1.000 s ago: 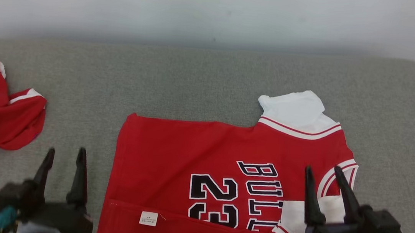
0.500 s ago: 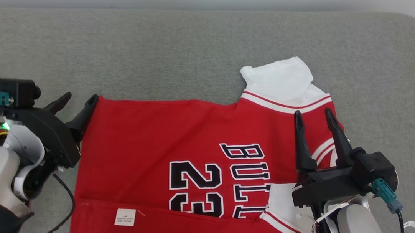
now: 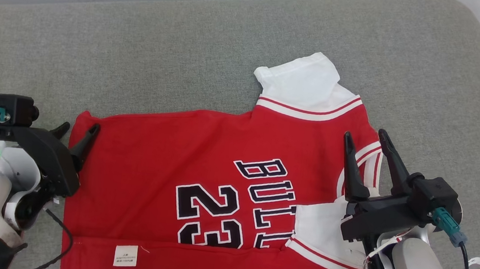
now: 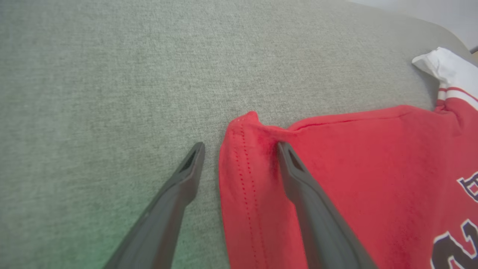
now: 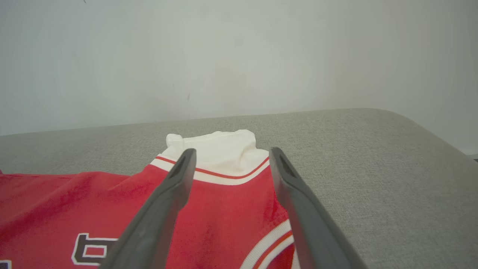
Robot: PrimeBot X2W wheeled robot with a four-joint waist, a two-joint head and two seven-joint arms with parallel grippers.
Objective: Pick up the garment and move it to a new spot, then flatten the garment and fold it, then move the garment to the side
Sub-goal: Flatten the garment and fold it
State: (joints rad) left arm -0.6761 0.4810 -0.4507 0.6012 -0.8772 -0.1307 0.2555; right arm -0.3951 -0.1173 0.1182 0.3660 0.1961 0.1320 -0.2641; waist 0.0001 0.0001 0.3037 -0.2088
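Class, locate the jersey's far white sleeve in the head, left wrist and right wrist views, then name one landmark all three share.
Head view: white sleeve above centre, at the red jersey's far edge.
Left wrist view: white sleeve at the upper right edge.
Right wrist view: white sleeve at centre, just past the right gripper.
Shared landmark: the striped band where sleeve meets red cloth.

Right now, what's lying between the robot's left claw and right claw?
The red jersey, spread on the grey cushion. In the head view it spans the whole gap from the left gripper to the right gripper, both open.
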